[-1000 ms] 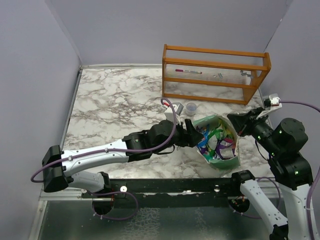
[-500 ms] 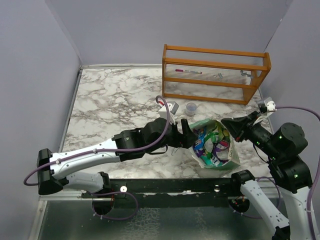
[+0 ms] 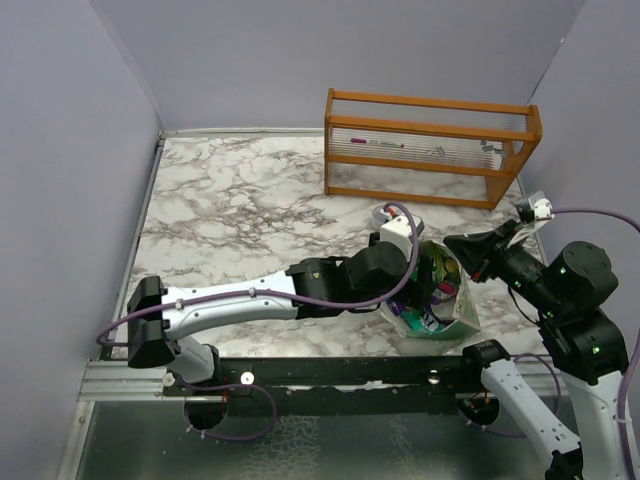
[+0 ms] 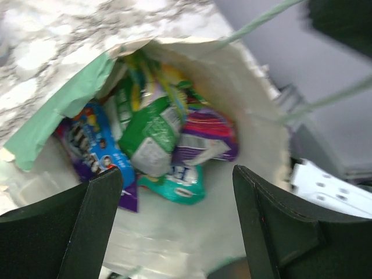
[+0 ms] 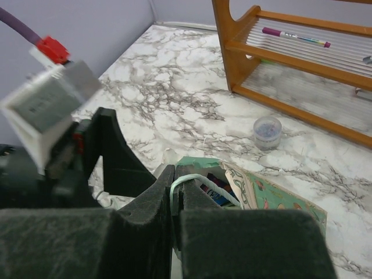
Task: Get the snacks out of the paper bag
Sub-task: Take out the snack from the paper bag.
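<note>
The marble table [image 3: 230,200] carries an orange rack [image 3: 430,150] at its far right. The left arm [image 3: 250,300] stretches across the near side of the table to the bag [image 3: 465,312]. The right arm [image 3: 575,300] stands at the right edge and reaches in from that side. The bag sits on the near right part of the table, in front of the rack, with its mouth open and its cream inside showing. The left gripper [image 4: 177,189] is at the mouth with its jaws spread wide and nothing between them, both fingers [image 4: 99,203] above the contents and touching none of them in the wrist view. The right gripper [image 5: 173,177] is closed, pinching the thin pale handle [image 5: 200,185] of the bag just above the rim. The snacks [image 4: 154,133] all lie piled inside the bag: a green packet on top in the middle, a purple one [image 4: 206,136] beside it, a blue one [image 4: 96,139] against the green-edged wall, and a teal one [image 4: 180,185] lowest. A small clear cup [image 5: 268,131] stands on the table between the bag and the rack, apart from both. A pen [image 5: 293,36] lies on the rack's wires.
</note>
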You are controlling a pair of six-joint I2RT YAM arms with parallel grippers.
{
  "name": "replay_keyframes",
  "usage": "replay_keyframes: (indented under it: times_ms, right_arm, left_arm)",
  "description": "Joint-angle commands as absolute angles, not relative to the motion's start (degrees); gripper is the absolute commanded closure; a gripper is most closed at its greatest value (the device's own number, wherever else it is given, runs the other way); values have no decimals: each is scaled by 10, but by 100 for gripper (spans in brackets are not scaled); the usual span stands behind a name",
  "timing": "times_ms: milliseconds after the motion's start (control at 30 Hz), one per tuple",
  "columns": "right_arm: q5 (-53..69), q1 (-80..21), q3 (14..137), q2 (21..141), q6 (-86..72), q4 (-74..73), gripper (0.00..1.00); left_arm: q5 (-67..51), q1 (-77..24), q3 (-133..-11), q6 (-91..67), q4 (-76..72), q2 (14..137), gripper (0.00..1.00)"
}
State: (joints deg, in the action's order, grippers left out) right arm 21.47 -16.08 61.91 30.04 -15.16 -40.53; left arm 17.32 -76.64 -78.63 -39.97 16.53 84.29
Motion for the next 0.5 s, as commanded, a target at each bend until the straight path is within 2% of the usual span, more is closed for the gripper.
replay_keyframes:
  times_ms: [0,167,333,467]
  right_arm:
    - [202,-164,648,293,-146,-389,99]
    - [198,-165,642,294,-147,-388,99]
    - [200,-165,632,292,-148,-389,99]
    - [192,-165,640,291,-143,-395,99]
  left_arm:
    - [265,-766,-800,-361,191,870,21]
    - [228,-766,-767,-346,98,903,21]
    - [243,-766,-818,-338,119,967,27]
    - [268,-766,-834,-331,127,1004,40]
